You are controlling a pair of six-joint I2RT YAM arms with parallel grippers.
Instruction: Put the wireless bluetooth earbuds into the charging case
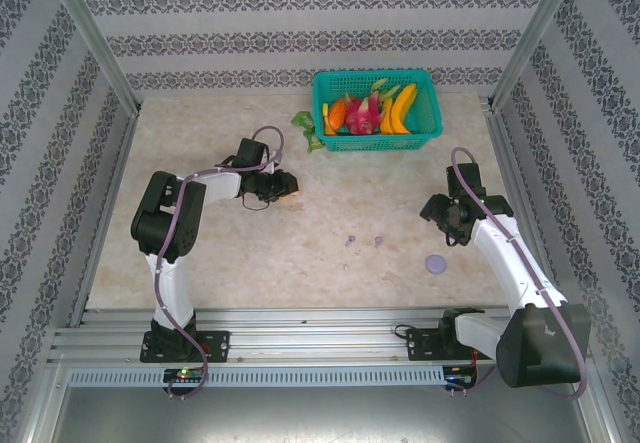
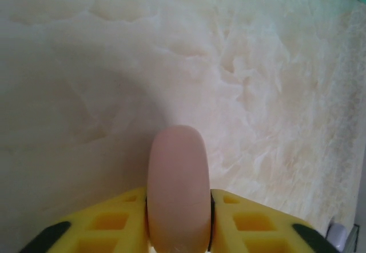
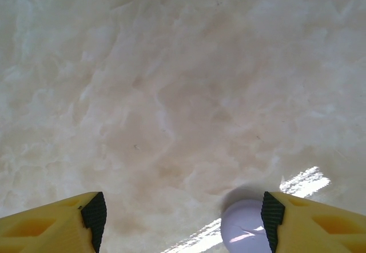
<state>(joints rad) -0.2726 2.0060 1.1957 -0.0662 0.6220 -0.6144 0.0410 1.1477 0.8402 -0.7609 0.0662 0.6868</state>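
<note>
Inside left pincer [image 2: 178, 201], pink case [image 2: 177, 161]

Right gripper [image 3: 183, 219] jaws wide apart over marbled tabletop [image 3: 171, 93]; pale purple case [image 3: 243, 231] just beside one jaw.

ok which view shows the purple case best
Top external: the whole purple case lies on the table, nothing covering it. Right wrist catches part of it, cut off by the frame's bottom edge.

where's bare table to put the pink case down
Bare: the middle, between the basket, the left hand, the right hand and the two purple earbuds; also the near strip before the earbuds. Crowded: around the purple case by the right hand.
</note>
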